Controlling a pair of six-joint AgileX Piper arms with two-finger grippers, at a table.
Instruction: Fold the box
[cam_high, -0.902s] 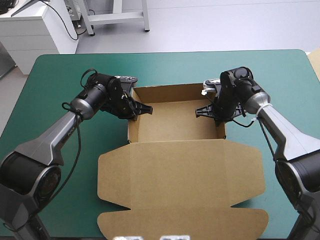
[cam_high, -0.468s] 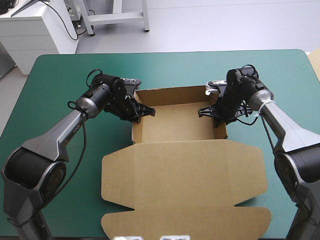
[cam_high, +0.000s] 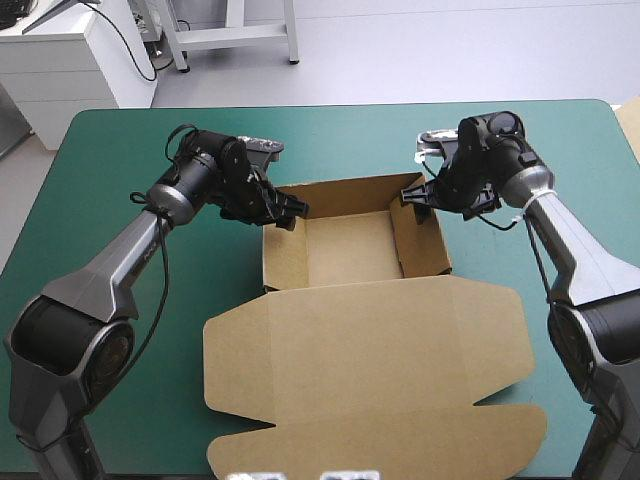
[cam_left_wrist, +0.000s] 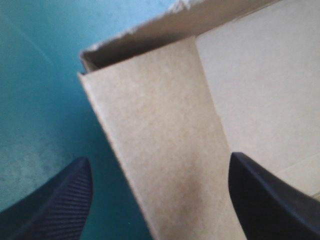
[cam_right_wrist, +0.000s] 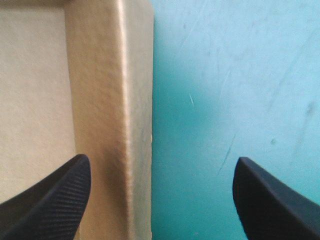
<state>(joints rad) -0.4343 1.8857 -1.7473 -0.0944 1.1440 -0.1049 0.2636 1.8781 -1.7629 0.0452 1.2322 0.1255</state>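
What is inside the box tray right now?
Only bare floor shows; nothing visible lies in the box. The left tool and right tool cover the far corners.

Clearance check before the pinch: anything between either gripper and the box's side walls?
Nothing visible. The left gripper stands open astride one side wall of the box, the right gripper open astride the opposite wall.

No readable text, even on the box (cam_high: 370, 345)
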